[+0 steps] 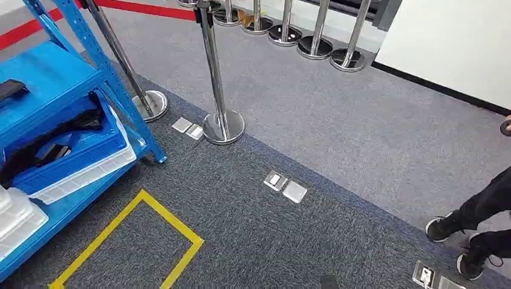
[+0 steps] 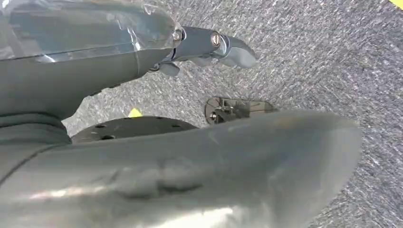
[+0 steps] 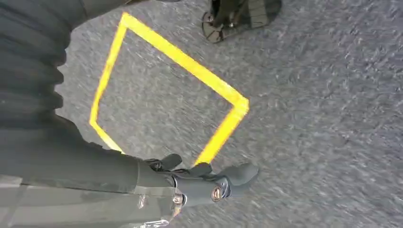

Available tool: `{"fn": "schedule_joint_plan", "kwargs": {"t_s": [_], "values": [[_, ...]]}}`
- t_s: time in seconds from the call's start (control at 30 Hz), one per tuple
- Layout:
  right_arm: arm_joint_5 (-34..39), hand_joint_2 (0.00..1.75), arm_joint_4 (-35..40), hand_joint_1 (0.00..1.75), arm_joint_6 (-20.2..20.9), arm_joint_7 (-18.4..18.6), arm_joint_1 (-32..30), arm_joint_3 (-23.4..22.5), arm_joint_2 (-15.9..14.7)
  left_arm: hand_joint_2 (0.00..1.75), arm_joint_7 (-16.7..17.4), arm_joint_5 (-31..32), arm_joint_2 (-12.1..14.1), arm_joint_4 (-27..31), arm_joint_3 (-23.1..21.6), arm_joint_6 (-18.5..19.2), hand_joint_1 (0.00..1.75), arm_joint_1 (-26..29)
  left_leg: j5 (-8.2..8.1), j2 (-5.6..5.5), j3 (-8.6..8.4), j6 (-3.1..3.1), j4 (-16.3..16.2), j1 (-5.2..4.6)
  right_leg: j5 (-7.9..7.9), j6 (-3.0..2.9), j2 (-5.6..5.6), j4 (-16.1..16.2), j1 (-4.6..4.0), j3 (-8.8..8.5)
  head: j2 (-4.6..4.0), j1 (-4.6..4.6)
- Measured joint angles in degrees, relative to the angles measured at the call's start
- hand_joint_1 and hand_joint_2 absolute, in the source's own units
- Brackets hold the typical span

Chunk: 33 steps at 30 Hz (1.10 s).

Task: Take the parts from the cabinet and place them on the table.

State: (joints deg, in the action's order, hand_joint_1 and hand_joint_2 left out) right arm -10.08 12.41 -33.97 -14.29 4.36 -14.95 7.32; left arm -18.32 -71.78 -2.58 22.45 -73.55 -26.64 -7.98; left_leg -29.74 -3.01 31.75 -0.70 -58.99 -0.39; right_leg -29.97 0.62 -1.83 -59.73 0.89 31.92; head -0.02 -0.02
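Observation:
The blue cabinet (image 1: 57, 75) stands at the left of the head view. On its lowest shelf a blue bin (image 1: 90, 147) holds black parts (image 1: 33, 153). Another black part (image 1: 12, 89) lies on the upper shelf. White trays (image 1: 18, 220) sit on the lowest shelf. In the left wrist view my left hand (image 2: 123, 52) hangs over the grey carpet, its fingers (image 2: 214, 45) stretched out and holding nothing. In the right wrist view my right hand (image 3: 190, 183) hangs over the carpet too, its fingers (image 3: 237, 175) loosely apart and empty.
A yellow taped square (image 1: 181, 226) marks the carpet beside the cabinet, and my right hand hangs near the yellow square's corner (image 3: 233, 111). Chrome stanchions (image 1: 222, 123) with a red belt stand behind. Metal floor sockets (image 1: 286, 185) dot the carpet. A person's legs and shoes (image 1: 446, 227) are at the right.

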Motion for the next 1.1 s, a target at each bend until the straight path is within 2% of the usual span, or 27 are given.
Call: {"fn": "schedule_joint_plan", "kwargs": {"t_s": [0.03, 0.07, 0.1, 0.13, 0.17, 0.23, 0.27, 0.3, 0.33, 0.37, 0.4, 0.43, 0.47, 0.57, 0.6, 0.63, 0.67, 0.73, 0.77, 0.8, 0.83, 0.9, 0.93, 0.97, 1.07, 1.1], "values": [[0.0, 1.75, 0.0, 0.00, 0.0, 0.0, 0.1, 0.0, -0.1, 0.00, 0.0, 0.1, 0.0, 0.0, 0.0, 0.0, 0.00, 0.1, 0.09, -0.22, -0.02, 0.22, 0.2, 0.06, -0.03, -0.24, 0.15, 0.0, -0.22, -0.04, 0.00, 0.00], [0.0, 1.75, 0.0, 0.00, 0.0, 0.1, 0.0, 0.0, -0.1, 0.00, 0.0, 0.2, 0.0, 0.0, 0.0, 0.0, 0.00, 0.1, 0.02, -0.52, -0.04, 0.55, 0.1, 0.05, 0.17, -0.63, 0.49, 0.4, -0.04, -0.12, 0.00, 0.02], [0.0, 1.75, 0.0, 0.00, 0.0, 0.2, 0.0, 0.0, -0.1, 0.00, 0.1, 0.3, 0.1, 0.0, 0.0, 0.0, 0.00, 0.1, -0.59, -0.11, -0.06, 0.79, -0.5, 0.13, 0.40, -0.98, 1.06, 0.7, 0.32, -0.32, 0.00, 0.04], [0.0, 1.75, 0.0, 0.00, 0.0, 0.2, 0.0, 0.0, -0.1, 0.00, 0.1, 0.4, 0.1, 0.0, 0.0, 0.0, 0.00, 0.0, -1.96, 1.02, 0.70, 1.31, -2.4, -0.01, 0.42, -1.12, 1.24, 0.9, 0.36, -0.38, 0.00, -0.59], [0.0, 1.75, 0.0, 0.00, 0.0, 0.2, 0.0, 0.1, -0.1, 0.00, 0.1, 0.4, 0.1, 0.1, 0.0, 0.1, 0.00, -0.1, -3.97, 1.61, 2.38, 1.67, -6.0, 0.17, 0.42, -1.22, 1.70, 0.9, 0.36, -0.38, 0.00, -0.85], [0.0, 1.75, 0.0, 0.00, 0.1, 0.2, -0.1, 0.1, -0.2, 0.00, 0.1, 0.5, 0.1, 0.1, 0.0, 0.1, 0.00, 0.0, -7.65, 2.11, 6.77, 2.27, -14.9, 0.56, 0.26, -1.41, 2.67, 0.9, 0.29, -0.39, 0.00, -0.88], [0.1, 1.75, 0.0, 0.00, 0.1, 0.2, -0.1, 0.1, -0.2, 0.00, 0.1, 0.5, 0.1, 0.1, 0.0, 0.1, 0.00, 0.1, -7.91, 2.20, 8.08, 2.39, -17.2, 0.74, 0.20, -1.40, 3.04, 0.9, 0.28, -0.40, 0.00, -0.87], [0.1, 1.75, 0.0, 0.00, 0.1, 0.2, -0.1, 0.1, -0.2, 0.00, 0.1, 0.7, 0.1, 0.1, 0.0, 0.1, 0.00, 0.2, -6.88, 2.30, 8.04, 2.43, -16.7, 0.88, 0.11, -1.40, 3.39, 0.9, 0.29, -0.48, 0.00, -0.87], [0.2, 1.75, 0.0, 0.00, 0.1, 0.2, -0.1, 0.2, -0.2, 0.00, 0.1, 0.9, 0.1, 0.1, 0.0, 0.1, 0.00, 0.1, -4.62, 2.47, 6.71, 2.42, -13.7, 0.98, 0.00, -1.36, 3.73, 0.9, 0.32, -0.63, 0.00, -0.90], [0.2, 1.75, 0.0, 0.00, 0.1, 0.3, 0.0, 0.3, -0.2, 0.00, 0.1, 0.9, 0.1, 0.1, 0.0, 0.1, 0.00, 0.1, -1.95, 2.73, 4.49, 2.31, -8.9, 0.99, -0.12, -1.18, 3.99, 0.9, 0.38, -0.88, 0.00, -0.90], [0.2, 1.75, 0.0, 0.00, 0.1, 0.4, 0.0, 0.4, -0.2, 0.00, 0.1, 1.1, 0.1, 0.1, 0.0, 0.1, 0.00, 0.0, 0.62, 3.48, 1.96, 2.11, -3.6, 0.95, -0.30, -1.00, 4.27, 0.9, 0.42, -1.20, 0.00, -0.90], [0.2, 1.75, 0.0, 0.00, 0.1, 0.5, 0.0, 0.5, -0.2, 0.00, 0.1, 1.2, 0.1, 0.1, 0.0, 0.1, 0.00, -0.1, 0.61, 5.14, 0.63, 1.91, -0.3, 0.84, -0.42, -0.82, 4.49, 1.0, 0.42, -1.34, 0.00, -0.92], [0.3, 1.75, 0.0, 0.00, 0.1, 0.7, 0.0, 0.5, -0.2, 0.00, 0.1, 1.3, 0.1, 0.1, 0.0, 0.1, 0.00, -0.2, 0.67, 5.00, 0.53, 1.65, 0.5, 0.25, -0.62, -0.45, 4.63, 0.8, 0.08, -1.28, 0.00, -1.01], [0.4, 1.75, 0.0, 0.00, 0.2, 0.9, 0.1, 0.9, -0.1, 0.00, 0.1, 1.4, 0.1, 0.1, 0.0, 0.1, 0.00, -0.3, 0.58, 4.09, 0.74, 0.88, 0.3, 0.05, -0.59, 0.37, 5.41, 1.3, 0.16, -1.84, 0.00, -0.72], [0.4, 1.75, 0.0, 0.00, 0.2, 1.0, 0.2, 1.0, -0.1, 0.00, 0.1, 1.5, 0.1, 0.1, 0.0, 0.1, 0.00, -0.3, 1.05, 3.76, 0.17, 0.22, 1.3, 0.73, -1.15, 0.76, 5.21, 1.1, 0.26, -2.02, 0.00, -0.74], [0.4, 1.75, 0.0, 0.00, 0.2, 1.0, 0.3, 1.0, -0.1, 0.00, 0.1, 1.6, 0.1, 0.1, 0.0, 0.1, 0.00, -0.4, 1.14, 3.69, -0.11, -0.13, 1.6, 0.65, -2.19, 0.80, 3.73, -0.3, 0.39, -1.70, 0.00, -0.63], [0.5, 1.75, 0.0, 0.00, 0.2, 1.0, 0.3, 1.0, -0.1, 0.00, 0.1, 1.6, 0.1, 0.1, 0.0, 0.1, 0.00, -0.6, 1.16, 3.57, -0.13, -0.62, 1.6, 0.66, -4.39, 0.69, 2.84, -3.8, 0.31, -0.09, 0.00, -0.31], [0.6, 1.75, 0.0, 0.00, 0.3, 1.0, 0.2, 1.0, -0.1, 0.00, 0.4, 1.8, 0.1, 0.1, 0.0, 0.2, 0.00, -0.7, 1.03, 3.06, -0.15, -0.85, 1.6, 0.51, -8.45, 0.78, 2.18, -13.0, 0.31, 4.47, 0.00, 0.31], [0.7, 1.75, 0.0, 0.00, 0.3, 1.0, 0.0, 1.1, -0.1, 0.00, 0.5, 2.0, 0.1, 0.1, 0.0, 0.3, 0.00, -0.7, 1.00, 2.64, -0.17, -0.89, 1.5, 0.44, -9.10, 0.82, 2.13, -16.1, 0.31, 6.17, 0.00, 0.33], [0.9, 1.75, 0.0, 0.00, 0.3, 1.0, -0.1, 1.1, -0.2, 0.00, 0.6, 2.1, 0.1, 0.1, 0.0, 0.3, 0.00, -0.7, 0.95, 2.19, -0.24, -0.91, 1.4, 0.41, -8.20, 0.80, 2.12, -16.6, 0.32, 6.72, 0.00, 0.33], [0.9, 1.75, 0.0, 0.00, 0.3, 1.0, -0.2, 1.2, -0.2, 0.00, 0.6, 2.2, 0.1, 0.1, 0.0, 0.4, 0.00, -0.7, 0.88, 1.75, -0.36, -0.89, 1.4, 0.42, -6.31, 0.76, 2.12, -14.6, 0.32, 6.02, 0.00, 0.33], [0.8, 1.75, 0.0, 0.00, 0.4, 0.8, -0.2, 1.5, -0.2, 0.00, 0.7, 2.3, 0.1, 0.1, 0.0, 0.4, 0.00, -0.9, 0.47, 0.76, -0.78, -0.48, 1.1, 0.51, -0.20, 0.48, 1.52, -4.4, 0.42, 1.68, 0.00, 0.35], [0.8, 1.75, 0.0, 0.00, 0.4, 0.8, -0.3, 1.5, -0.3, 0.00, 0.8, 2.3, 0.1, 0.1, 0.0, 0.4, 0.00, -1.0, 0.20, 0.51, -0.62, -0.13, 0.9, 0.62, 0.42, 0.37, -0.16, -0.8, 0.56, 0.19, 0.00, 0.35], [0.8, 1.75, 0.0, 0.00, 0.4, 0.8, -0.3, 1.5, -0.3, 0.00, 0.9, 2.3, 0.1, 0.1, 0.0, 0.4, 0.00, -1.2, -0.07, 0.09, -0.24, 0.29, 0.1, 0.22, 0.04, 0.46, -0.58, 0.5, 0.45, -0.12, 0.00, 0.33], [0.8, 1.75, 0.0, 0.00, 0.5, 0.8, -0.2, 1.7, -0.5, 0.00, 0.9, 2.3, 0.1, 0.1, 0.0, 0.4, 0.00, -1.2, 0.26, -0.68, -0.04, 1.05, 0.5, 0.62, 0.04, -0.24, 0.04, 0.1, 0.04, 0.09, 0.00, 0.15], [0.8, 1.75, 0.0, 0.00, 0.5, 0.8, -0.2, 1.7, -0.4, 0.00, 1.0, 2.3, 0.1, 0.1, 0.0, 0.4, 0.00, -1.3, 0.00, -0.98, 0.04, 1.36, 0.3, 0.56, 0.32, -0.71, 0.58, 0.6, 0.49, -0.02, 0.00, 0.24]]}}
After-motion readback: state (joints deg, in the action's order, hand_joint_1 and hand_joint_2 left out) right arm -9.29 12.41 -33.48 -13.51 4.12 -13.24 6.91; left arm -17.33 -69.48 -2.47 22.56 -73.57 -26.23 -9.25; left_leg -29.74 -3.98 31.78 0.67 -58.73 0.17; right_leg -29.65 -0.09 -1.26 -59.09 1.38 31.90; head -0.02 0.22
